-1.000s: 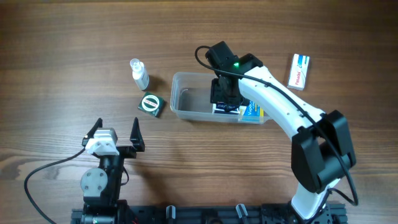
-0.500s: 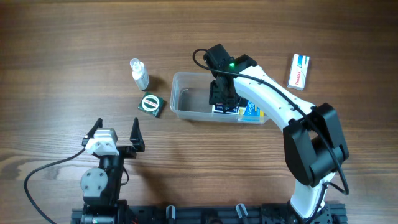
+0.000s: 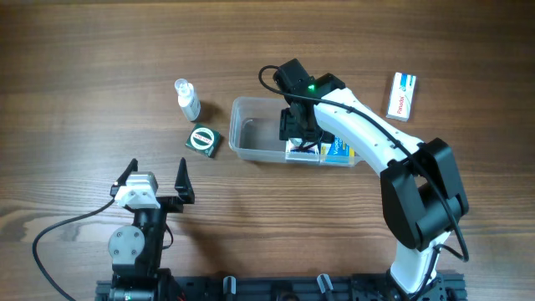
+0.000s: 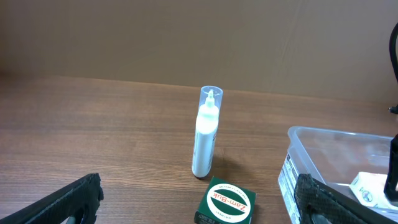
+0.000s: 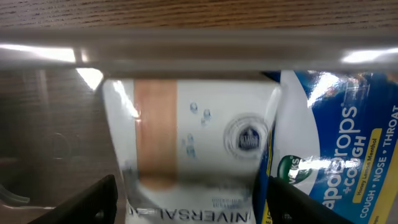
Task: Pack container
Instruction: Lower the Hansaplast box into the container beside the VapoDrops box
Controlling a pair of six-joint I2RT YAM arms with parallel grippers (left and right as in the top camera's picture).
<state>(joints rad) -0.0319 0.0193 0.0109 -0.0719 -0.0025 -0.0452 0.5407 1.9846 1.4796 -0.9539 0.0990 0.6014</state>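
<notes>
Wooden table [image 3: 84,50]: left gripper [image 3: 155,177] rests wide open. Bottle [image 3: 187,99] and tin [image 3: 202,140] wait outside the central container [image 3: 251,134], which holds a plaster box [image 5: 193,143] and drops box [image 5: 336,137]. Right gripper [image 3: 303,138] straddles the former; I cannot tell whether it grips. White box [image 3: 402,95] remains outside. Roughly half packed.
</notes>
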